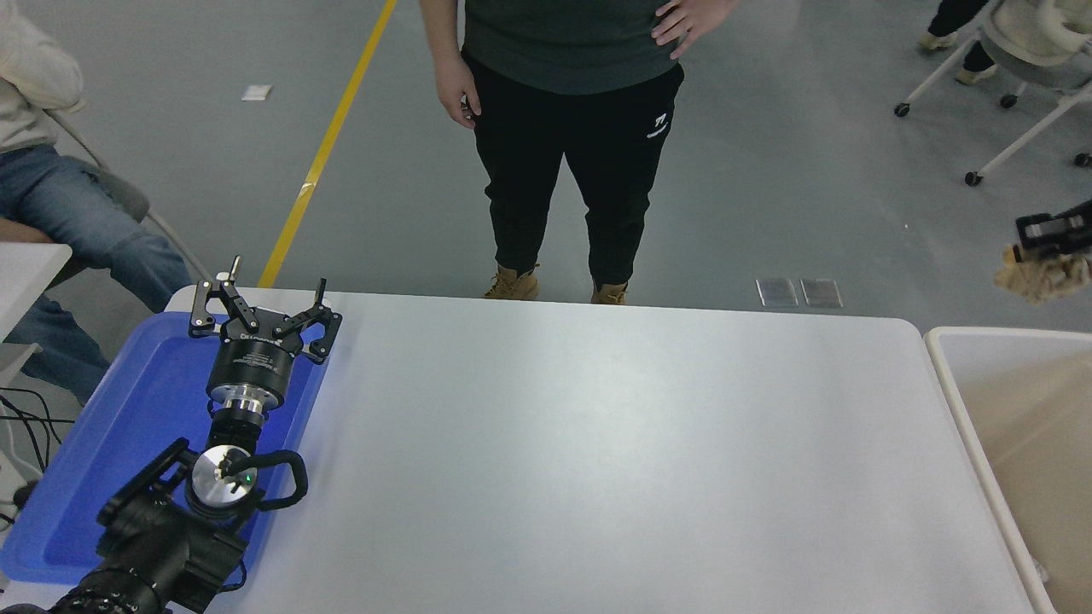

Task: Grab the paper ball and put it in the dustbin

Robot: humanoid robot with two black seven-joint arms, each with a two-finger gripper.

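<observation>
The white table (546, 443) fills most of the lower half of the frame, bare across the middle. At the right edge sits the dustbin (938, 358), thick white rim and beige inside, only its left part in view. Lower left is the blue tray (94, 460), with the left gripper (260, 309) parked over it, fingers spread wide and holding nothing.

A person in black trousers (567, 170) stands at the top centre, behind the table's far edge, well clear of the action.

The small stuff is way over at the right edge, about mid-height: only the tip of the right gripper (1051, 243) shows, closed down on the paper ball (1039, 275), which hangs off it, above the bin's far edge in the picture.

My take on the step: this is the carry-to-drop bit. I'd bring the ball over the beige interior rather than the rim before letting go, since a light crumpled wad can bounce off that rounded edge onto the floor. Lower it a little, then open fully so the paper doesn't snag on a finger.
</observation>
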